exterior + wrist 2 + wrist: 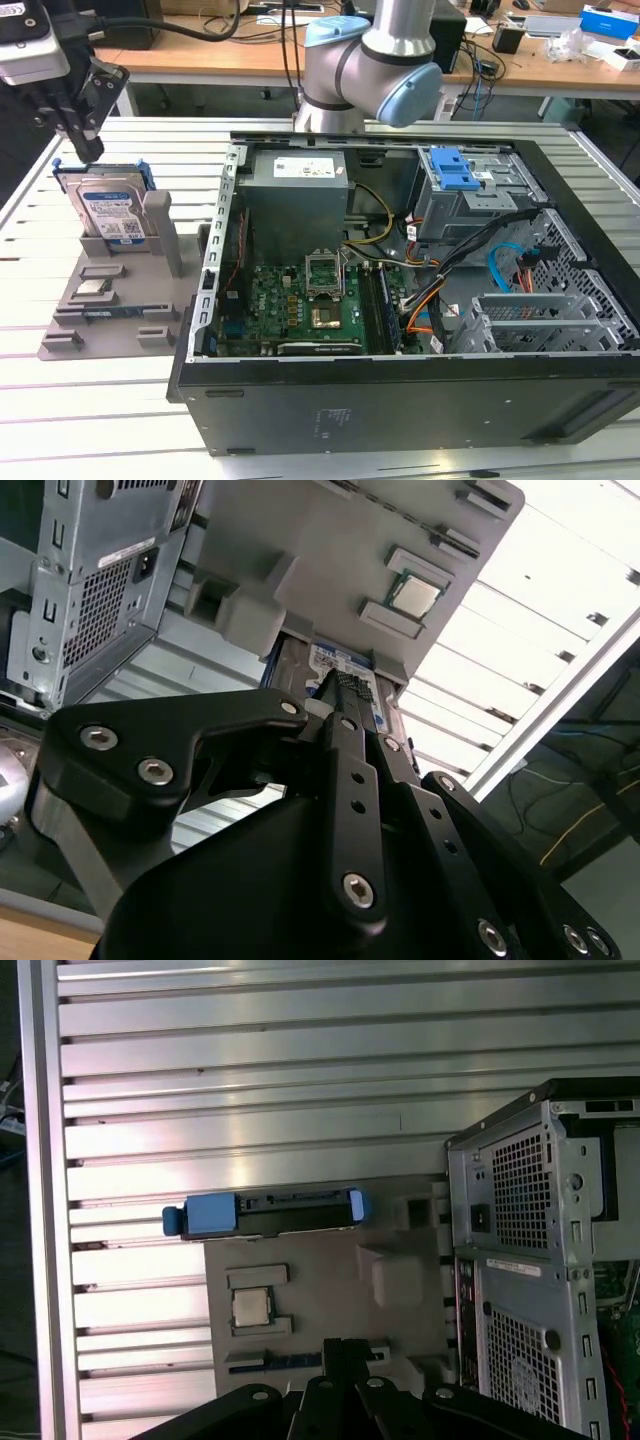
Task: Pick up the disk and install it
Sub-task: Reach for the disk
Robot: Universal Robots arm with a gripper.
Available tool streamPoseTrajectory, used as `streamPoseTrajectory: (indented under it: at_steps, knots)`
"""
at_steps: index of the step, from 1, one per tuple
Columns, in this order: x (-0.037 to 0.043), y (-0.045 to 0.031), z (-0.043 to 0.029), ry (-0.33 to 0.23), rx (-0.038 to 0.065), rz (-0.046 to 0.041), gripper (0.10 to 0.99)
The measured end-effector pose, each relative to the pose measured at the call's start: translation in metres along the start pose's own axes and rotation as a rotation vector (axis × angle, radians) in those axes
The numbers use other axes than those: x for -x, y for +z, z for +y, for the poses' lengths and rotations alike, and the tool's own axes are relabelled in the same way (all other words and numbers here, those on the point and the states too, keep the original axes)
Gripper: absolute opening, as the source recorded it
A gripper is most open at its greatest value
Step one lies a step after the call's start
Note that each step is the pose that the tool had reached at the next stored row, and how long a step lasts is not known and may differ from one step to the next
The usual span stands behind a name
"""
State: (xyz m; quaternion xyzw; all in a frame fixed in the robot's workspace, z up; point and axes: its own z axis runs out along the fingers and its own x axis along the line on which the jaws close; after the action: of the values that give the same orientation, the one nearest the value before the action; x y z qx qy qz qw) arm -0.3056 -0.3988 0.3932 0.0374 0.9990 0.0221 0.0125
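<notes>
The disk (110,215) stands upright on its edge in a slot of the grey holder (120,320), at the exterior view's left, its white-and-blue label facing the camera. A blue plastic frame runs round its edges. My gripper (88,150) hangs just above the disk's upper corner, apart from it, fingers shut with nothing between them. In the first wrist view the disk (265,1215) shows edge-on beyond my gripper (335,1348). In the second wrist view the disk (350,668) lies just past my gripper (335,685).
An open computer case (400,400) takes up the middle and the exterior view's right, with a blue latch on a grey metal cage (455,170) at its back. A small square chip (92,290) lies on the holder. The arm's base (370,60) stands behind the case.
</notes>
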Motion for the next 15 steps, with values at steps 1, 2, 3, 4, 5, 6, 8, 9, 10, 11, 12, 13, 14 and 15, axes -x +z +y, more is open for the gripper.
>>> streamPoseTrajectory:
  at_steps: [1,2,3,4,5,6,8,9,10,11,12,13,14,15]
  knots:
    - [-0.0012,0.0,-0.0001,0.0,0.0,0.0,0.106]
    - [-0.0026,-0.0001,-0.0002,0.0,0.0,0.0,0.106]
    - [-0.004,-0.0001,-0.0003,0.0,0.0,0.0001,0.106]
    - [-0.0054,-0.0001,-0.0004,0.0,0.0,0.0,0.106]
    - [-0.0086,-0.0002,-0.0007,0.0,0.0,0.0001,0.106]
    - [-0.0101,-0.0003,-0.0008,0.0,0.0,0.0001,0.106]
    - [-0.0136,-0.0004,-0.001,0.0,0.0,0.0,0.106]
    - [-0.015,-0.0004,-0.0011,0.0,0.0,0.0001,0.106]
    - [-0.0165,-0.0004,-0.0012,0.0,0.0,0.0,0.106]
    - [-0.0178,-0.0005,-0.0013,0.0,0.0,0.0,0.106]
    - [-0.0203,-0.0006,-0.0015,0.0,0.0,0.0001,0.106]
    - [-0.0226,-0.0006,-0.0017,0.0,0.0,0.0,0.106]
    - [-0.0242,-0.0006,-0.0018,0.0,0.0,0.0,0.106]
    - [-0.0257,-0.0007,-0.0019,0.0,0.0,0.0,0.106]
